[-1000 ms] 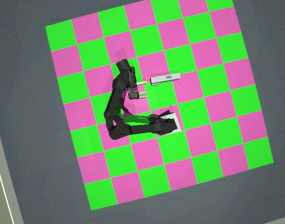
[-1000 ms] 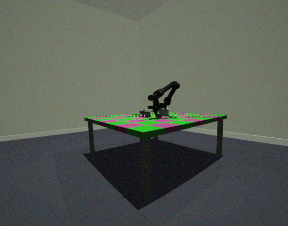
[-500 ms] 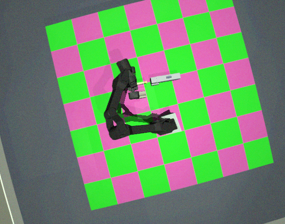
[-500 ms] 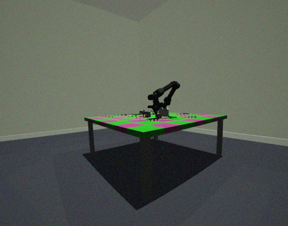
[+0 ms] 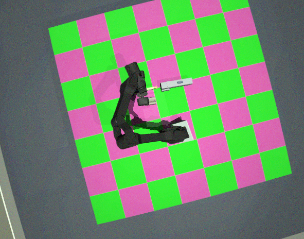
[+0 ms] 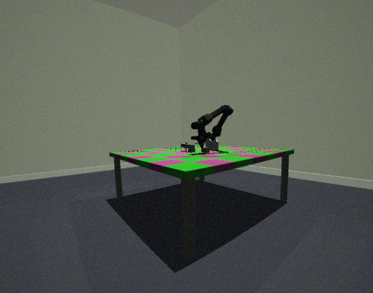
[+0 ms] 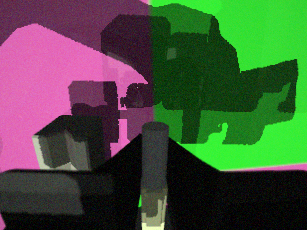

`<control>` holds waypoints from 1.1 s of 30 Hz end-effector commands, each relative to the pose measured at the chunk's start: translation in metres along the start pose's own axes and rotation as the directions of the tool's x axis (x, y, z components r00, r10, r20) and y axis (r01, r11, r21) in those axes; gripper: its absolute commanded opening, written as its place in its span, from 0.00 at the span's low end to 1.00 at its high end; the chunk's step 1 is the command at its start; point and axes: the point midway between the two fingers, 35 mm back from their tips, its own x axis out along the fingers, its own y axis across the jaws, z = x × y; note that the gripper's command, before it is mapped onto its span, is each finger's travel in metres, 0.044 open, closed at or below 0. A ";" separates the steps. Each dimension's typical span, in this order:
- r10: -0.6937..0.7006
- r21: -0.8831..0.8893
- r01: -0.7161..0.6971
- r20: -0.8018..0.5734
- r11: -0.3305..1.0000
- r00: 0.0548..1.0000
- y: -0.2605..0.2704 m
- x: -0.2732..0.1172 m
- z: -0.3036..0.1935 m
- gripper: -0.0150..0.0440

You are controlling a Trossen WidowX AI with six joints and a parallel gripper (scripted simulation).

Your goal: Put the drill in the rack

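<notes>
Near the middle of the green-and-pink checkered surface (image 5: 221, 85), the black folded robot arm (image 5: 126, 103) points its gripper (image 5: 144, 88) downward, clamped on a slim grey cylindrical drill with a yellowish tip (image 7: 155, 168); top view shows the thin yellow shaft (image 5: 153, 88) running from the gripper toward a long light-grey block with a small dark key on top (image 5: 176, 83). Key (image 5: 179, 82) sits flush-ish on the block, too small to tell whether it is pressed. Drill looks drawn out of the block or nearly so; whether the tip touches the block's end I cannot tell. A small dark-and-grey boxy rack (image 5: 146, 101) sits just beside the gripper, on the side toward the arm's white base plate (image 5: 189, 131); in the wrist view the rack (image 7: 60, 148) appears low left, with the drill held in the centre over the pink/green seam. Exterior view too far off for detail. Judged step: transport, drill in hand, carry to rack. Next move calls for shifting the short way sideways over the rack, lining the drill's axis with the rack slot, lowering, then releasing. Risk: thin round shaft may twist in the grip or miss the slot.
</notes>
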 end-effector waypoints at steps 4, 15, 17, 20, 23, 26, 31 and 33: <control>-0.005 -0.004 0.005 0.002 1.000 1.000 -0.002 -0.004 0.000 0.25; -0.005 -0.004 0.005 0.002 1.000 1.000 -0.003 -0.007 -0.001 0.25; -0.005 -0.004 0.005 0.002 1.000 1.000 -0.003 -0.007 -0.001 0.25; -0.005 -0.004 0.005 0.002 1.000 1.000 -0.003 -0.008 -0.001 0.25; -0.005 -0.004 0.005 0.002 1.000 1.000 -0.003 -0.009 -0.001 0.25; -0.005 -0.004 0.005 0.002 1.000 1.000 -0.004 -0.009 -0.001 0.25; -0.005 -0.004 0.005 0.002 1.000 1.000 -0.004 -0.010 -0.001 0.25; -0.005 -0.004 0.005 0.002 1.000 1.000 -0.004 -0.010 -0.001 0.25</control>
